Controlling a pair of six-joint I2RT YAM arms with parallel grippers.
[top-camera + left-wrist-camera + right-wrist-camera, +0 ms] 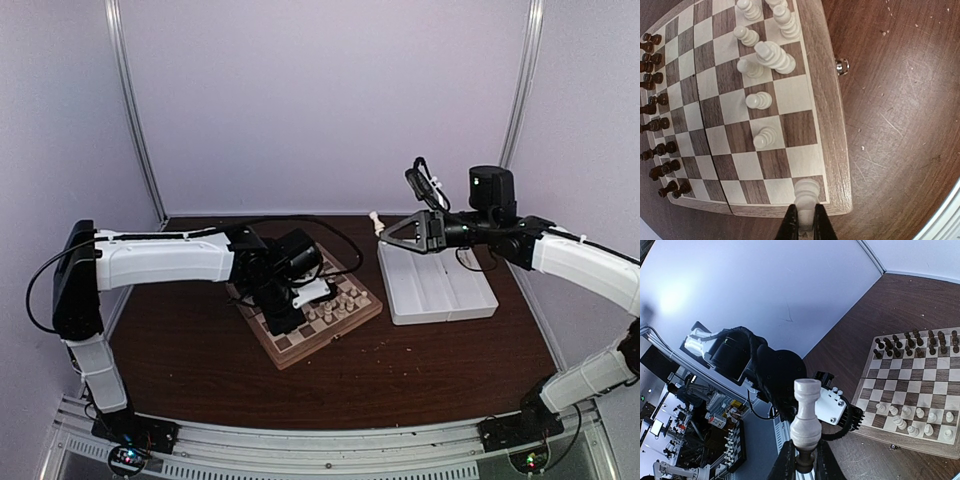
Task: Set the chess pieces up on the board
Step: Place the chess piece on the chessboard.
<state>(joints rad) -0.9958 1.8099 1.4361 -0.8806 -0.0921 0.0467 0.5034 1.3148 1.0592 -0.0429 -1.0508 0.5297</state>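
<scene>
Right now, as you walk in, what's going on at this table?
Two robot arms are setting up a chess set. The left claw is shut on a cream piece at a corner square of the board, where other cream pieces already stand. The right claw grips a tall cream piece in the air by the white tray, away from the board. The dark pieces line the opposite side.

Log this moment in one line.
left hand: shut on corner piece, at board corner | right hand: shut on lifted piece, aloft near tray
</scene>
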